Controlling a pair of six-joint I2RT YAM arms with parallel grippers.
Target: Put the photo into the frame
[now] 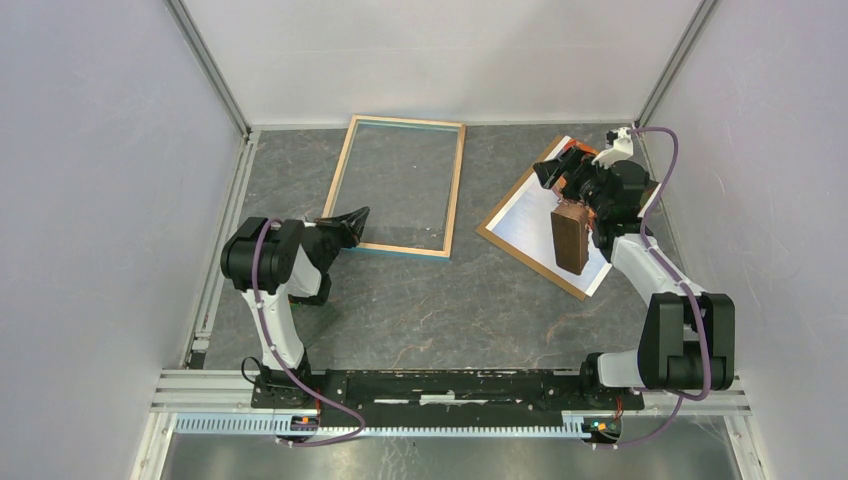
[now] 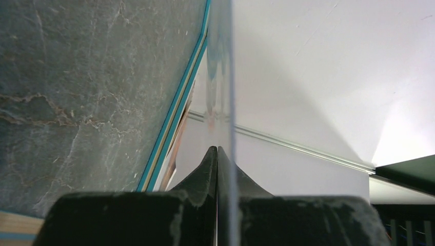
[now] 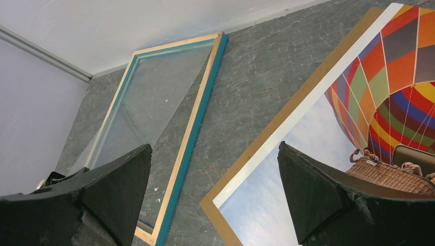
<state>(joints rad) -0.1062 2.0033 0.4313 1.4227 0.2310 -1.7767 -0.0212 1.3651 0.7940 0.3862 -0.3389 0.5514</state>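
The frame (image 1: pixel 455 180) lies flat at the back middle, light wood side up. Its blue edge (image 2: pixel 174 123) shows in the left wrist view. My left gripper (image 1: pixel 357 216) is at its near left corner, jaws shut (image 2: pixel 216 149) on a thin see-through sheet seen edge-on. The photo (image 1: pixel 525 215) lies balloon side up (image 3: pixel 390 77) on a brown backing board (image 1: pixel 492 233) at the right. My right gripper (image 1: pixel 558 172) hovers over the photo's far left part, open and empty (image 3: pixel 215 146). The frame also shows in the right wrist view (image 3: pixel 192 128).
White walls with metal rails close in the table on the left, back and right. The brown board's edge (image 3: pixel 287 118) sticks out past the photo. Bare grey stone tabletop (image 1: pixel 440 300) lies between the frame, the board and the arm bases.
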